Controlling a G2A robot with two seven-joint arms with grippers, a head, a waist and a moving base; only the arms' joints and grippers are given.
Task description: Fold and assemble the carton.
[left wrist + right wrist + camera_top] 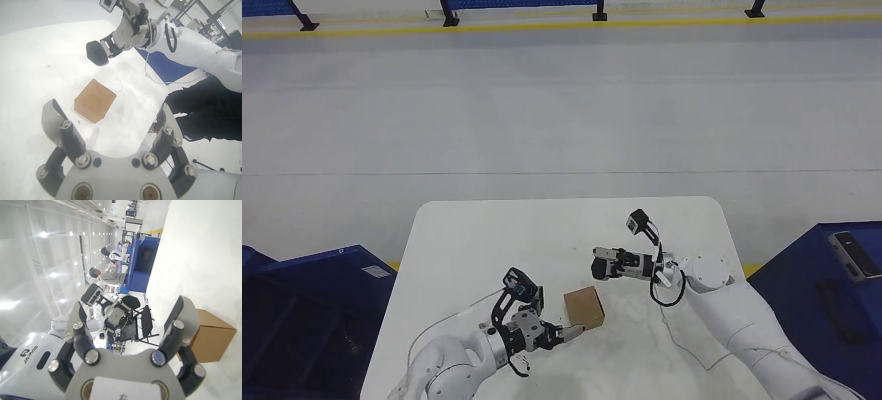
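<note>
Pale grey floor with a yellow line stretches behind the white rounded worktop [472, 240], and a deep blue bin [312, 300] stands at one side of it. On the front half of the worktop sits the small brown cardboard carton [583, 305], standing free with nothing touching it, and from the faces that show it looks closed up into a box. It is close to a cube, so I can pick out no clear long axis; it sits slightly turned, with one corner edge facing the left arm. The left claw [564, 334] lies low just beside the carton's near corner, its fingers [54, 113] spread wide and holding nothing, and in its wrist view the carton lies straight ahead between them. The right claw [596, 265] hangs beyond the carton's far side, a little apart, also spread wide and empty, with the carton off to the outside of one finger [181, 309] rather than between the two. The left arm is the nearer and the better lined up, so any next press or grasp on the carton looks easiest from that side
</note>
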